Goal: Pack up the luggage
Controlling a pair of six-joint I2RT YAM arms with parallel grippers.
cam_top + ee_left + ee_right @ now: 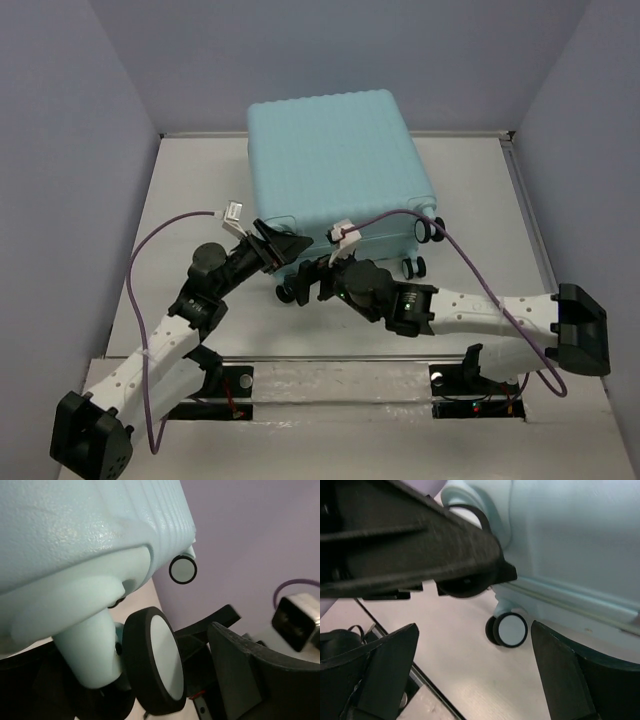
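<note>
The luggage (335,165), a pale aqua ribbed hard-shell suitcase, lies shut on the table with its wheels toward me. My left gripper (288,246) is open at its near-left corner. In the left wrist view the shell (75,535) fills the top left. A black-rimmed wheel (155,660) stands between my open left gripper's (150,680) fingers (250,680). My right gripper (318,274) is open and empty just below that corner. In the right wrist view its fingers (385,670) spread wide around bare table (475,650), with another wheel (507,630) ahead.
The left gripper's black finger (420,545) crosses the top of the right wrist view, close above my right gripper. More wheels (412,267) stick out at the near right. Purple cables (140,260) loop over both arms. Grey walls (70,150) enclose the table (200,190).
</note>
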